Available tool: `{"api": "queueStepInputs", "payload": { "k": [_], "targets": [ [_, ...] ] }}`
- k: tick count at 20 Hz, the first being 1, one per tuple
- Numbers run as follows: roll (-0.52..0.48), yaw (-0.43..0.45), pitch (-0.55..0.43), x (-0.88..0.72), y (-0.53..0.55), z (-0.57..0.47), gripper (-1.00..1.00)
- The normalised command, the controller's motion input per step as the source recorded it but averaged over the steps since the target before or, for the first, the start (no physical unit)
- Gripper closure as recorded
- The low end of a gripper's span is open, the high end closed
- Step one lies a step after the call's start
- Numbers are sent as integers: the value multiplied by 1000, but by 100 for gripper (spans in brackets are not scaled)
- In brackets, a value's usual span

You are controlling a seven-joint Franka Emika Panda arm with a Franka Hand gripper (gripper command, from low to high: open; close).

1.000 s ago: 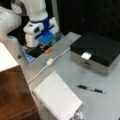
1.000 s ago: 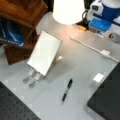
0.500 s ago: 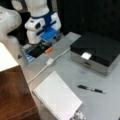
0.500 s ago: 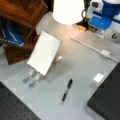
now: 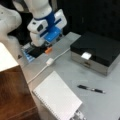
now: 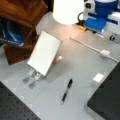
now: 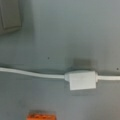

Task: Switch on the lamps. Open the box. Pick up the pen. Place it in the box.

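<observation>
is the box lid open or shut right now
Shut: the box has its black lid flat on the grey sides, and the pen lies outside on the table.

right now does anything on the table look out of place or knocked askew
Nothing stands out. The box sits shut and square, the pen lies flat on the bare table in front of it, and the white cord with its switch runs loose across the surface. The end effector is visible; the arm's wrist is above the switch.
</observation>
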Motion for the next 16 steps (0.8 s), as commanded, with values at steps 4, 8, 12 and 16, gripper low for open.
{"api": "queueStepInputs", "payload": {
  "k": [4, 8, 12, 16],
  "targets": [
    [224, -91, 205, 632, 146, 243, -100],
    [247, -106, 141, 576, 185, 157, -100],
    [206, -77, 95, 484, 163, 45, -100],
    [163, -49, 54, 390, 103, -10, -100]
  ]
}}
